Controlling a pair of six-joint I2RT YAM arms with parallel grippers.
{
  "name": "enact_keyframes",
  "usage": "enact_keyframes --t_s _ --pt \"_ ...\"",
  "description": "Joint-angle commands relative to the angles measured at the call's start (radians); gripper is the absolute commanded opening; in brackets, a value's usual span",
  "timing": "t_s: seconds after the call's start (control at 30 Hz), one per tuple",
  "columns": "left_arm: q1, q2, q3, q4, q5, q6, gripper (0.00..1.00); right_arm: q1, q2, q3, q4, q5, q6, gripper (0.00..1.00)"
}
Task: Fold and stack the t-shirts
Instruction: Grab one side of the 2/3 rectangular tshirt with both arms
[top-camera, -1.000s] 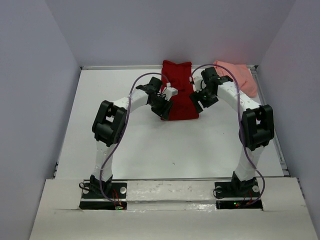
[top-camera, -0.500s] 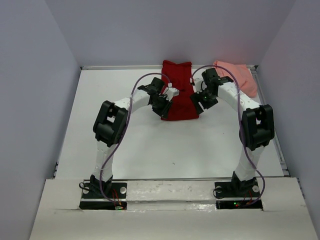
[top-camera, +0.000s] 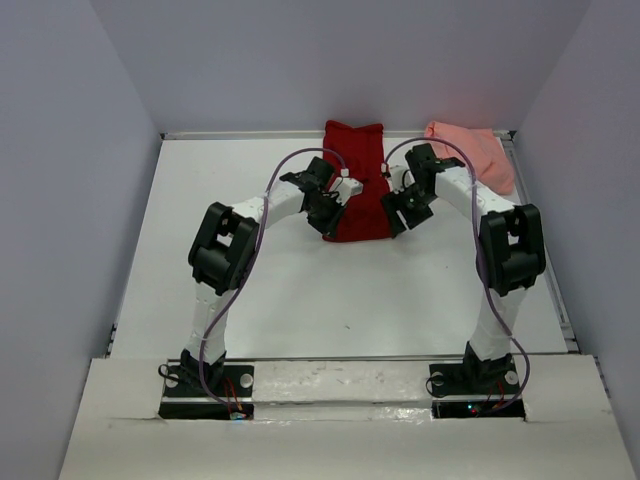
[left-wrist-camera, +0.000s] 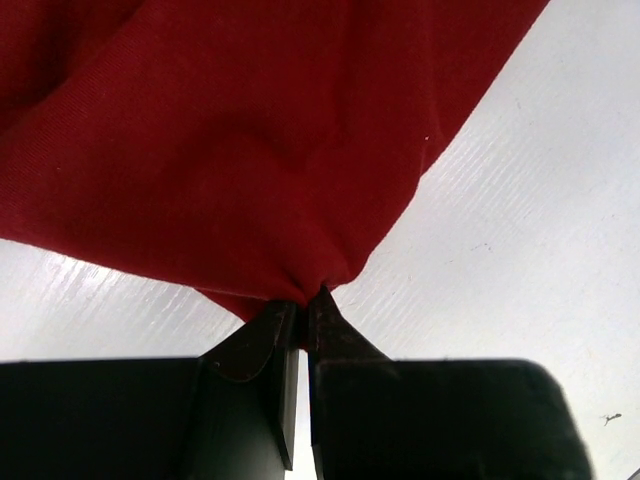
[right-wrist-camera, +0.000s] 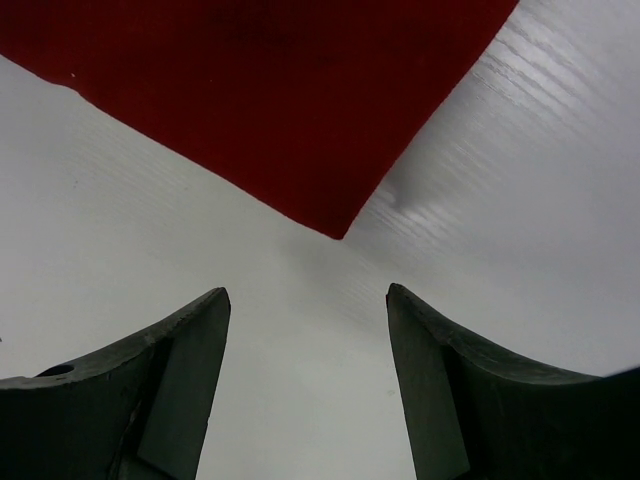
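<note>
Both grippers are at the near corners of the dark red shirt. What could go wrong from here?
1. The left gripper pinches only the very tip of one corner of the dark red t-shirt; the cloth may slip out on lifting.
2. The right gripper is open, and the other corner lies beyond its fingertips. Closing here would probably miss, so one side alone would rise and the fold go crooked.
</note>
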Motion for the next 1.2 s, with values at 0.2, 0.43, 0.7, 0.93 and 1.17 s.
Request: enact_keyframes --t_s 0.2,0.43,0.7,0.93,1.17 --pt "-0.008 -0.041 0.014 -0.013 -0.011 0.015 0.00 -0.017 0.132 0.121 0.007 -0.096 0.010 0.68" --pt "-0.009 -0.050 0.005 -0.012 -0.015 0.015 0.00 -0.026 0.170 0.150 0.007 -0.107 0.001 0.59" --pt "-0.008 -0.052 0.003 -0.017 -0.020 0.019 0.00 -0.035 0.168 0.141 0.004 -0.101 -0.007 0.06" --pt "-0.008 -0.058 0.010 -0.030 -0.025 0.023 0.00 -0.044 0.150 0.128 -0.008 -0.098 -0.010 0.00" --pt "-0.008 -0.090 -0.023 -0.024 -0.038 0.010 0.00 -0.044 0.107 0.076 -0.021 -0.102 -0.019 0.00"
